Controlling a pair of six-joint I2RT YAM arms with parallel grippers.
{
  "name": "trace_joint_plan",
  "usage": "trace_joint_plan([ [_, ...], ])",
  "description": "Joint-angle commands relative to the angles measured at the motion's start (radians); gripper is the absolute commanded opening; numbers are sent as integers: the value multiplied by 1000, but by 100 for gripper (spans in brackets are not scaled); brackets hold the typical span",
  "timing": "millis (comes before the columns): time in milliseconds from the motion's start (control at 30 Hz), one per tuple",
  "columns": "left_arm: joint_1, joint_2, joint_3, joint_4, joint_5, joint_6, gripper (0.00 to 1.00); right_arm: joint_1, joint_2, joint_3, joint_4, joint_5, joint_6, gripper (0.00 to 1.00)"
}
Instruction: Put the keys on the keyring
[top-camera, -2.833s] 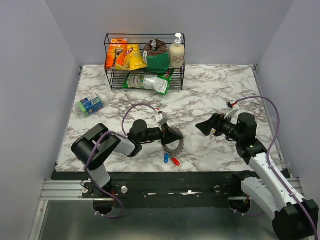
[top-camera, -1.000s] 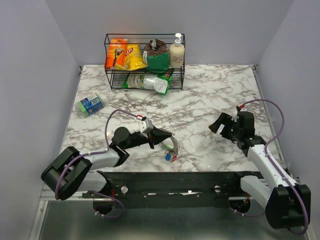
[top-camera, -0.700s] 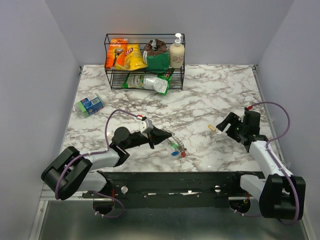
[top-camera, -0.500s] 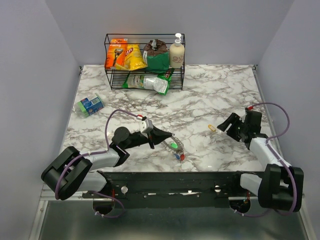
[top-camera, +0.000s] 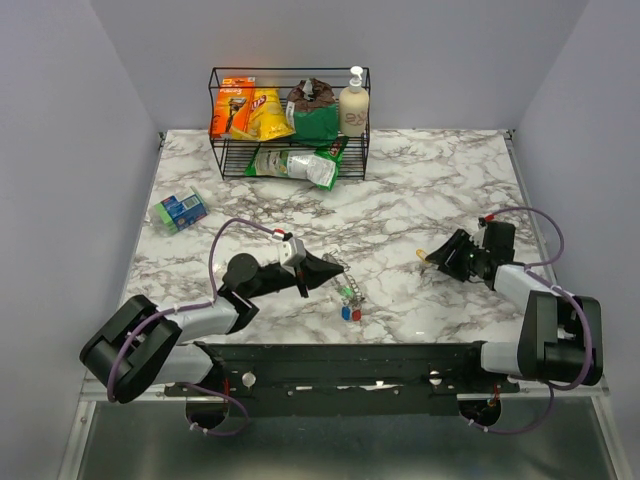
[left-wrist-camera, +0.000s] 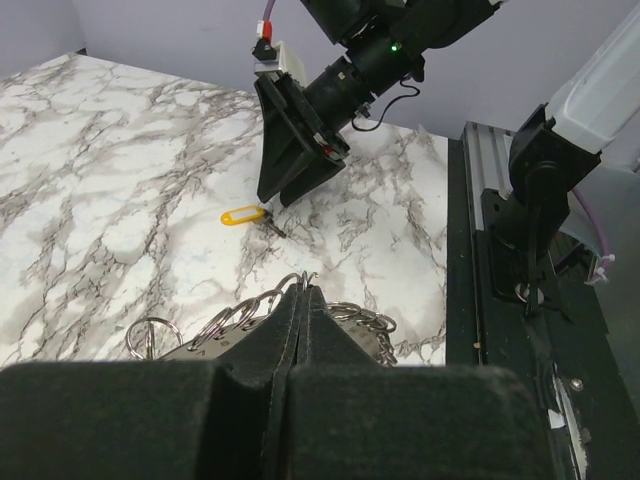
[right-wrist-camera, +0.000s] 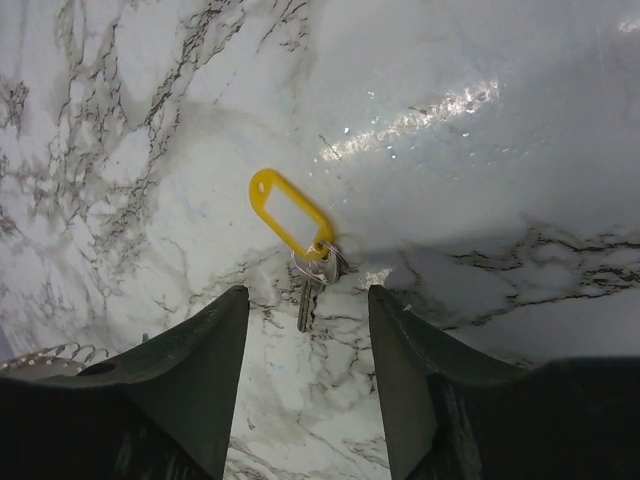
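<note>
My left gripper is shut on the keyring, a silvery coiled wire ring held well above the table. Green, blue and red keys hang from it. In the left wrist view the ring's coils spread to both sides of the closed fingertips. A yellow-tagged key lies flat on the marble, its metal blade pointing between the fingers of my right gripper. That gripper is open and low over the table, its jaws either side of the key and not touching it.
A black wire rack with snack bags and a soap bottle stands at the back. A small green-blue box lies at the left. The table's right edge and black rail run close behind the right arm.
The right gripper has dropped toward the yellow-tagged key and its jaws have narrowed. The left gripper has risen and moved sideways, while the keys hanging from the ring have swung.
</note>
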Motion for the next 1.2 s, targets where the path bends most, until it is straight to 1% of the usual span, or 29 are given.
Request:
trace_joint_plan([
  [0, 1, -25, 42, 13, 14, 0, 0, -13, 24, -4, 53, -32, 8, 58],
  [167, 1, -26, 43, 11, 14, -2, 0, -19, 38, 15, 50, -6, 1, 45],
  [500, -1, -41, 45, 1, 20, -2, 0, -33, 77, 31, 49, -16, -13, 44],
  [600, 1, -40, 45, 1, 18, 3, 0, -36, 87, 39, 49, -12, -15, 40],
  [900, 1, -41, 48, -4, 23, -5, 0, -38, 115, 50, 60, -26, -12, 37],
  [1067, 1, -45, 48, -13, 20, 0, 0, -38, 133, 56, 76, -39, -7, 33],
  [1167, 1, -40, 52, -12, 23, -8, 0, -38, 144, 59, 79, -45, -7, 29],
])
